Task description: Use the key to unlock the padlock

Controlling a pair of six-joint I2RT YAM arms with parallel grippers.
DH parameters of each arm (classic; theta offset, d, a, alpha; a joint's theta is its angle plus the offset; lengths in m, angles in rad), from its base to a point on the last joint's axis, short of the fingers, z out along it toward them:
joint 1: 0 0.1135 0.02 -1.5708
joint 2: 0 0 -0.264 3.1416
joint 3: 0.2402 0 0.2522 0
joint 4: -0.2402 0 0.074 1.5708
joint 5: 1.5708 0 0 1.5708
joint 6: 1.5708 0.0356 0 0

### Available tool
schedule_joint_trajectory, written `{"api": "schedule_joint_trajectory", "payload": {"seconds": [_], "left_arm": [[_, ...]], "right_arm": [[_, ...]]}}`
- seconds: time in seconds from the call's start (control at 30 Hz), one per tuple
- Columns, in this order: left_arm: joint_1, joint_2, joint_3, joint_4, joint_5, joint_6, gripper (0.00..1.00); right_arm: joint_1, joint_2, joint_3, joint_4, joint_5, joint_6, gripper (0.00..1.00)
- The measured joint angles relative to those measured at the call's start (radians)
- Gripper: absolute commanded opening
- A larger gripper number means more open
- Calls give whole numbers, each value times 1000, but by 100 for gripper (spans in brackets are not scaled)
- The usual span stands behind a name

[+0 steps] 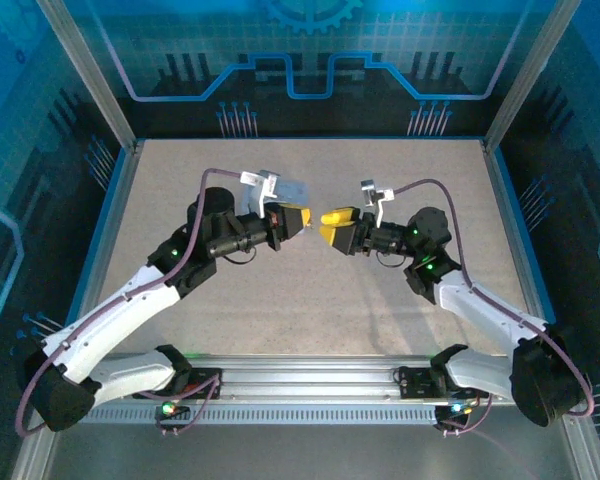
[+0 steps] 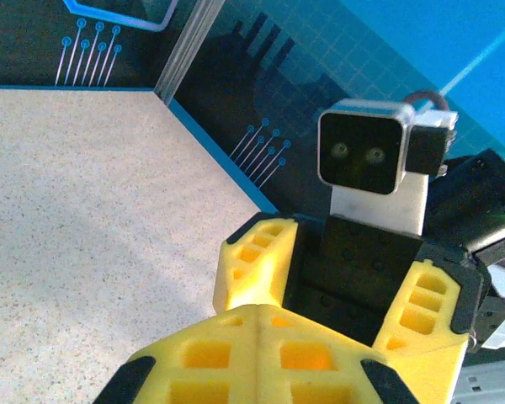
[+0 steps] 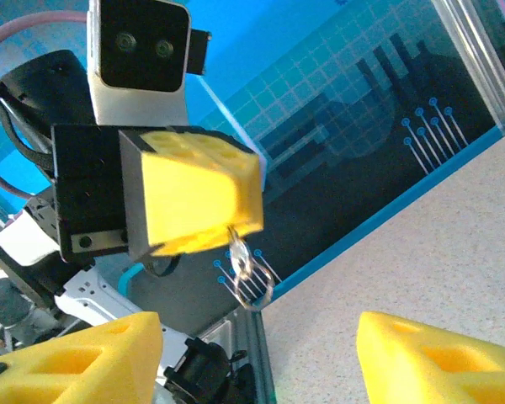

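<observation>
My two grippers meet tip to tip above the middle of the table (image 1: 310, 320). The left gripper (image 1: 305, 218) (image 2: 259, 307) is shut, its yellow fingers (image 3: 198, 189) pressed flat together. The key (image 3: 239, 255), a thin silvery sliver, sticks out from between those fingertips, and a wire ring (image 3: 258, 290) dangles from it. The right gripper (image 1: 326, 226) (image 3: 257, 337) stands open just in front of the key, with a finger on either side and nothing between them. The padlock is hidden.
A blue rim (image 1: 120, 210) and metal frame posts (image 1: 85, 75) edge the speckled table. Bare tabletop lies in front of both grippers, and a blue, see-through thing lies just behind the left one. The arm bases stand on the rail (image 1: 310, 385) at the near edge.
</observation>
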Motion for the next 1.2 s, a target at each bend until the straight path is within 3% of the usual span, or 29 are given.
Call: {"api": "schedule_joint_trajectory", "payload": {"seconds": [0.33, 1.2], "left_arm": [[0, 13, 0, 2, 13, 6, 0], [1, 23, 0, 2, 13, 7, 0]], "right_arm": [[27, 31, 14, 2, -10, 4, 50], [45, 71, 21, -2, 8, 35, 6]]}}
